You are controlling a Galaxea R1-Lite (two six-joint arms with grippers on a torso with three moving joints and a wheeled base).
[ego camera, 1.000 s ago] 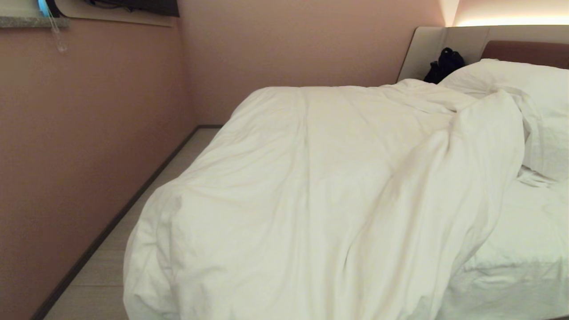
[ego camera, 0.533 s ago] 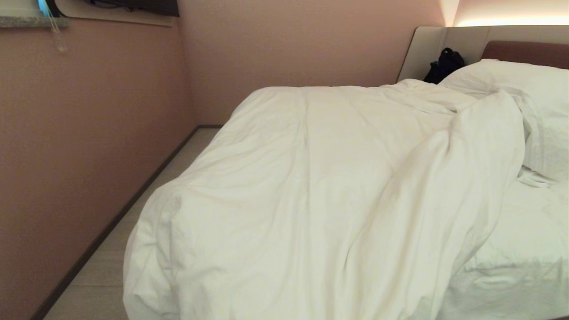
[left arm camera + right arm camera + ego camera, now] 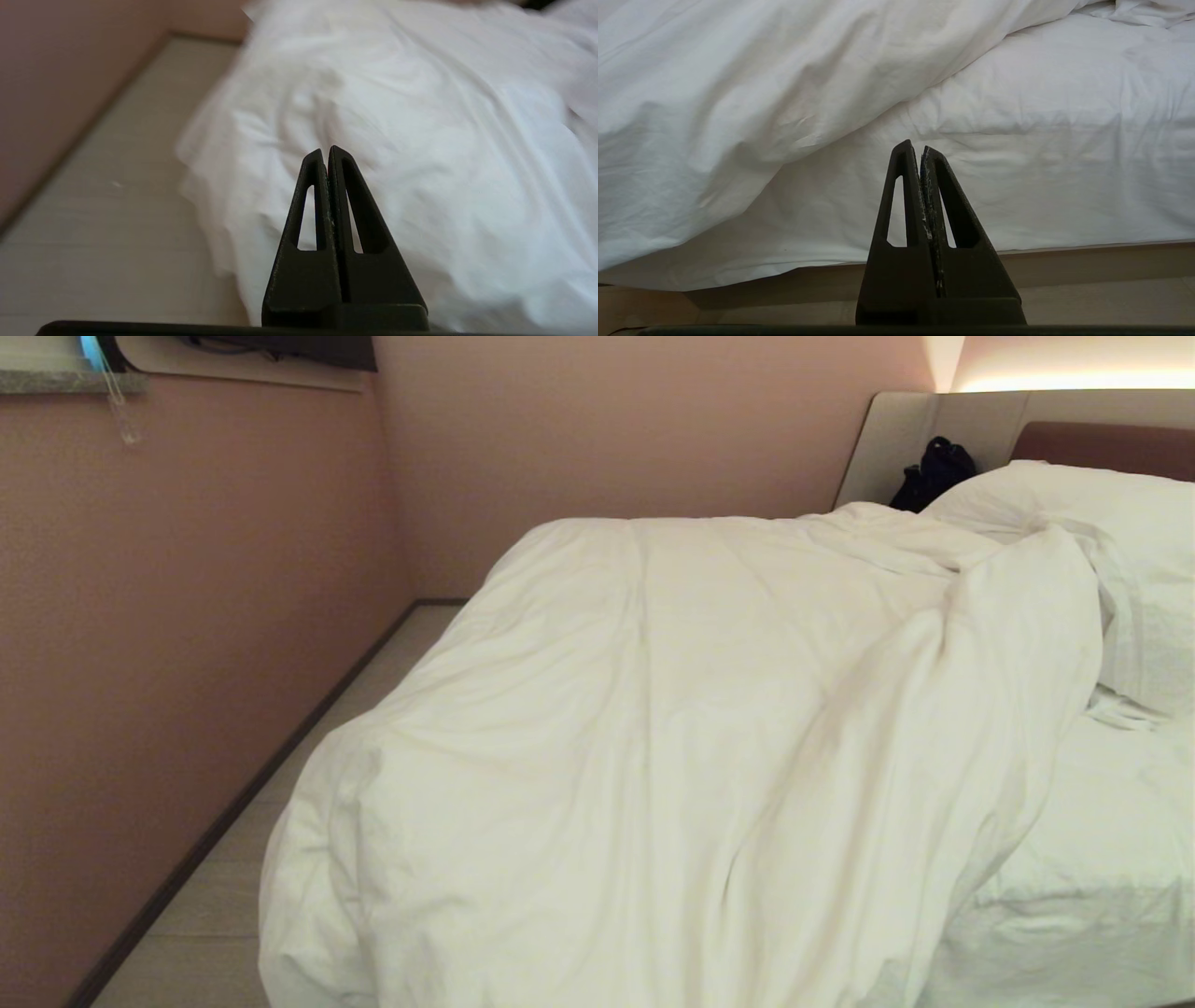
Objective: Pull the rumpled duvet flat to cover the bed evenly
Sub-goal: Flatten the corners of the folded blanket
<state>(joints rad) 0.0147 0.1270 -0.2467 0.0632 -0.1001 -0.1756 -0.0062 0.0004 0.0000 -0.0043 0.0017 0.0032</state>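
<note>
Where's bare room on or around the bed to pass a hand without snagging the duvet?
Two free patches: the bare sheet on the bed's right side, bordered by the duvet's edge and the pillows; and the floor strip between the left wall and the duvet's overhang. The middle and left of the bed are heaped with duvet.

The duvet (image 3: 672, 737), white, thick and wrinkled, is bunched toward the left side of the bed (image 3: 1083, 896), where it overhangs the near left corner. Its right edge is folded into a diagonal ridge, leaving the white-sheeted mattress exposed on the right. The brown padded headboard is seen at the far end.
</note>
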